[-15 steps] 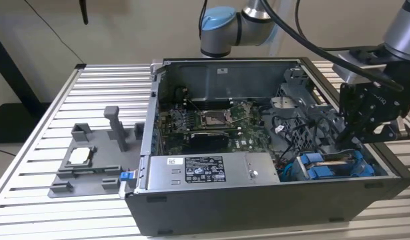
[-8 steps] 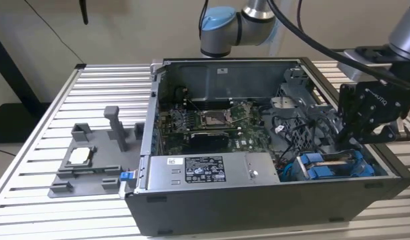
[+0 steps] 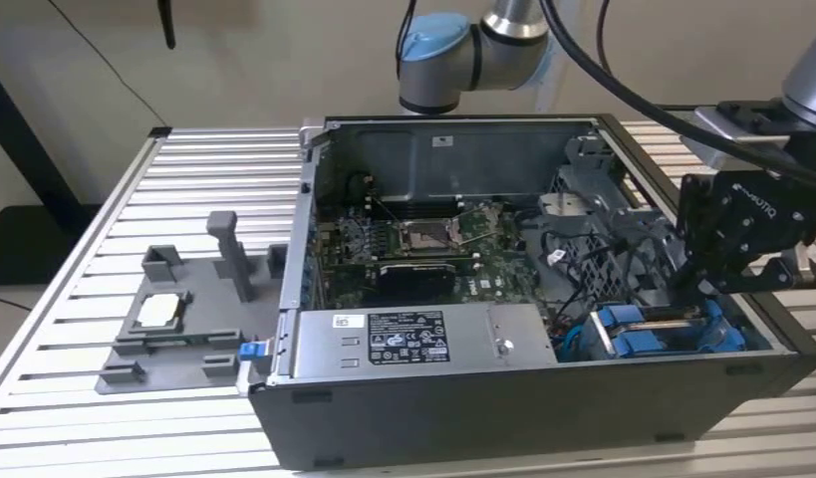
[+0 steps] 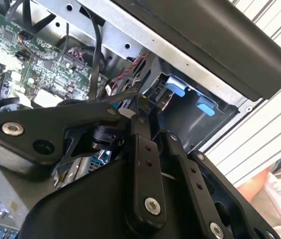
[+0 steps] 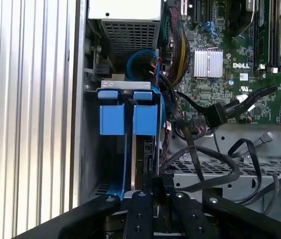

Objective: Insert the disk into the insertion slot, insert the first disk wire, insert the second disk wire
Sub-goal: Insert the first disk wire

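While the gripper (image 5: 158,182) hangs just over the slot (image 5: 89,159), we see its fingers drawn together, tips all but meeting, with the end of a black cable held between them. In the first wrist view the disk (image 5: 145,122) stands on edge inside the slot, its blue tab at the end far from the gripper and its thin dark edge running back toward the fingertips; whether the tips touch that edge we cannot tell. A second blue carrier (image 5: 112,119) sits just beside the disk in the slot, with only a slim blue rail between the two.

On that carrier's side of the slot the case (image 3: 514,408) wall runs straight and close, leaving a narrow dark gap, and beyond the wall lie the slats of the table (image 3: 221,159). On the slot's other side room is tight. A tangle of black wires (image 5: 200,164) loops right up against it, and one wire ends in a flat plug (image 5: 215,115) lying loose at the edge of the motherboard (image 5: 239,59), near the slot. A blue cable (image 5: 141,55) arches past the slot's tab end toward the power supply (image 3: 408,339).

Above the slot the case is open, and in the exterior view the gripper's body stands over the case rim at the exterior view's right. Well apart from the slot, outside the case, the fixture (image 3: 168,349) rests on the table
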Tool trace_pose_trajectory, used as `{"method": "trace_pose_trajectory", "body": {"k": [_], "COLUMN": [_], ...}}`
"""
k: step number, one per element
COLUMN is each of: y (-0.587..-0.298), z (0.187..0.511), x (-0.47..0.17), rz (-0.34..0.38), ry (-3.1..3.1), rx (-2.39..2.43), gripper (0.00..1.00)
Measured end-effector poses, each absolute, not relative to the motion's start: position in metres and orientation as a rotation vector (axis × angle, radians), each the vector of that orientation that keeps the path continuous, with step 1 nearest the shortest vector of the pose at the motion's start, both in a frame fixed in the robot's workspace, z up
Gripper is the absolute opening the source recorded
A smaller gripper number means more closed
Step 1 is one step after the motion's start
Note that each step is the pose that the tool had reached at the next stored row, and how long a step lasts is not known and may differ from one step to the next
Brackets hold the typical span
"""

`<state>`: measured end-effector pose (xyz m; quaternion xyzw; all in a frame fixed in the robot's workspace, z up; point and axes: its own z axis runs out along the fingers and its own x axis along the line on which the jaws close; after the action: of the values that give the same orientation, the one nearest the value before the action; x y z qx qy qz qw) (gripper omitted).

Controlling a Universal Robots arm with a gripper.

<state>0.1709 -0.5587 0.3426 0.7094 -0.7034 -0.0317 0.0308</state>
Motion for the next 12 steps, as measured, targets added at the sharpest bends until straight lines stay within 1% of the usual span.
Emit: {"method": "trace_pose_trajectory", "body": {"k": [12], "y": [-0.5636], "z": [0.3403], "x": [0.1739], "rz": [-0.112], "ry": [-2.189], "rx": [2.152], "gripper": [0.19]}}
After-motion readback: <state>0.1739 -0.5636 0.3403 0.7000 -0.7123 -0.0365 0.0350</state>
